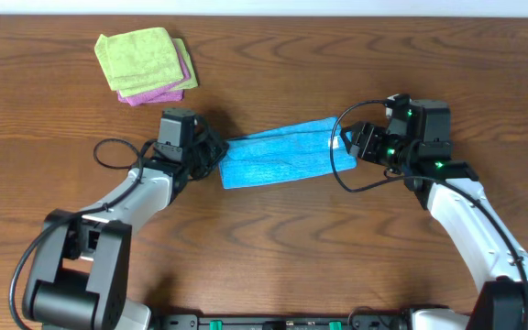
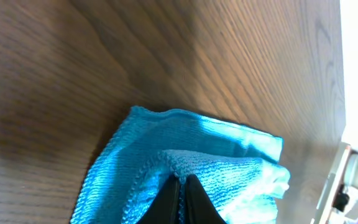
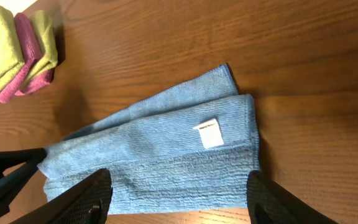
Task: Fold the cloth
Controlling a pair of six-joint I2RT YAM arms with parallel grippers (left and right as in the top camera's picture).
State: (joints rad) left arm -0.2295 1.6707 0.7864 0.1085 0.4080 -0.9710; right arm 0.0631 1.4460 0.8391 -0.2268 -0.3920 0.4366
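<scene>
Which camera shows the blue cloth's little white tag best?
The right wrist view: the small white tag lies flat and unobstructed on the sky-blue terry cloth. Overhead shows only a white speck; the left wrist view shows cloth, no tag.

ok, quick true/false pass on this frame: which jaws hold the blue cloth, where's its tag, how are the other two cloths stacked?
1. The left jaws are shut on the sky-blue terry cloth. True.
2. The right jaws are clamped on that cloth. False: they stand wide open, gripping nothing.
3. The small white tag sits at the cloth's end by the left jaws. False: it is at the end near the right jaws.
4. The lime-green folded cloth lies on top of the pink-purple folded cloth. True.
</scene>
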